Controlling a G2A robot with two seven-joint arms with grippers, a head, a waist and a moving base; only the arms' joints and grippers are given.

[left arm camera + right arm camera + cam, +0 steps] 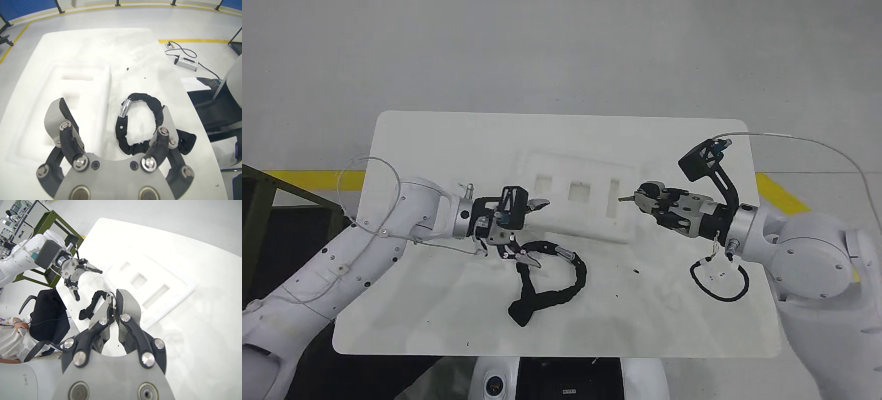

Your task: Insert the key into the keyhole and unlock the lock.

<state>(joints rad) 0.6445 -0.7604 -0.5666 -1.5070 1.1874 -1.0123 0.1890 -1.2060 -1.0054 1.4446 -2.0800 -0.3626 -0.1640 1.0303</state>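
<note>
Key [113,303] is pinched tight in the right pincer [111,299], up over the right end of the white foam tray [582,190]. The black chain lock [123,141] lies in a loop on the surface [432,150], near and left of the middle. The left pincer [113,105] hangs wide open high above the lock and holds nothing.

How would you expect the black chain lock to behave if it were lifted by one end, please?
Probably floppy: the chain lock lies in a slack loop on the table, so it would likely sag. Its fabric sleeve should grip well; the shiny metal cylinder looks slicker and perhaps heavier.
</note>
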